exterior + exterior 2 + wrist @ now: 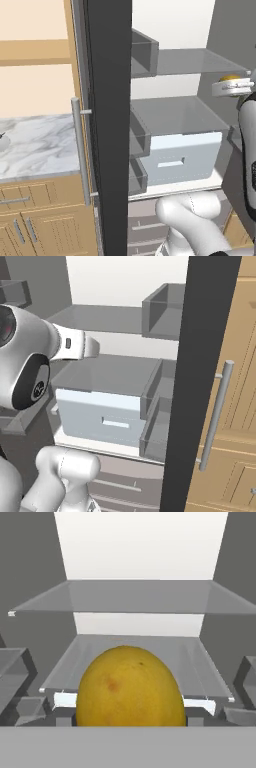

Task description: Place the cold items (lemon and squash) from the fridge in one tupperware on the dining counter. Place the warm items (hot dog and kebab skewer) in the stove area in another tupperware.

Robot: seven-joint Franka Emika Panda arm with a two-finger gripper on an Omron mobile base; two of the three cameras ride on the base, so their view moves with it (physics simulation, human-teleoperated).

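A lemon (130, 687) is seen large and close at the bottom centre of the hand view, its yellow skin marked by a few small brown specks, with the fridge's glass shelves (140, 597) stretching behind it toward the white back wall (140, 544). In the left base view, a sliver of the same lemon (230, 78) is glimpsed at the right edge of the frame, just above the white hand of the arm (232, 88), level with the upper shelf (200, 62). The lemon appears to sit at the gripper, though the fingertips are hidden and whether the jaws are apart or clamped on the fruit cannot be told. A pale drawer (182, 157) is shown below the lower shelf at the centre right of the left base view, and the dark open fridge door (107, 125) with its grey bins (142, 52) runs down the middle. A marble counter (37, 142) over wooden cabinets (40, 220) is seen at the lower left. In the right base view the arm (75, 345) reaches in from the left, above the drawer (100, 416).
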